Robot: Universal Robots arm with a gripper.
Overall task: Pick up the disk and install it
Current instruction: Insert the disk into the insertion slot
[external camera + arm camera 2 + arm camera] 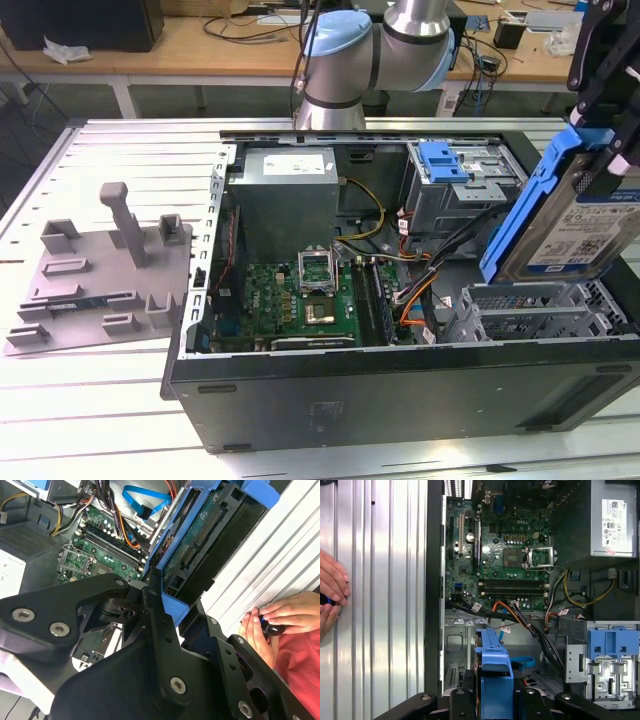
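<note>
The disk [585,225], a silver drive with a white-and-blue label in a blue bracket, hangs tilted on edge at the exterior view's right. It is just above the grey drive bay [530,310] in the near right corner of the open computer case [400,390]. My gripper [598,135] is shut on its upper end. In the second wrist view the black fingers [155,615] clamp the bracket end of the disk [200,545]. In the first wrist view the disk's blue edge [492,662] sticks out from the gripper [492,700] over the case's bay.
Inside the case lie the motherboard [300,290], power supply [285,190], loose cables [420,270] and a grey metal cage with a blue tab [445,165]. A grey moulded tray [100,270] sits on the table at the exterior view's left. A person's hands [270,617] rest on the table beside the case.
</note>
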